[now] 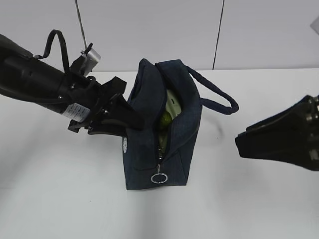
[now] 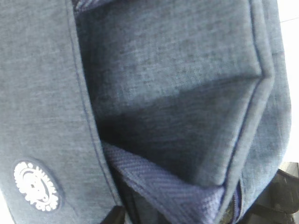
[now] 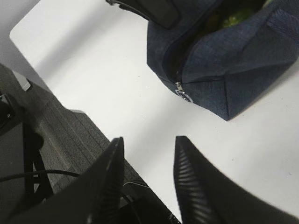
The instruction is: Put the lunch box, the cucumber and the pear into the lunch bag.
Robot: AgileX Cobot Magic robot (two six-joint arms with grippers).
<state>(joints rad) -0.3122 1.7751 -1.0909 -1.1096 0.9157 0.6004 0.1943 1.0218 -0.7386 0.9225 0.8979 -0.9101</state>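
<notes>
The dark navy lunch bag stands at the table's middle, its zipper open and its ring pull hanging at the front. In its mouth I see the lunch box's pale green lid and, in front of it, a yellow-green rounded thing, seemingly the pear. The cucumber is hidden. My left gripper presses against the bag's left side. The left wrist view is filled with bag fabric and strap webbing, and only one fingertip shows. My right gripper is open and empty, right of the bag.
The bag's looped strap handle sticks out to the right. The white table lies round the bag, and its front edge shows in the right wrist view, with dark floor and cables below. A wall stands behind the table.
</notes>
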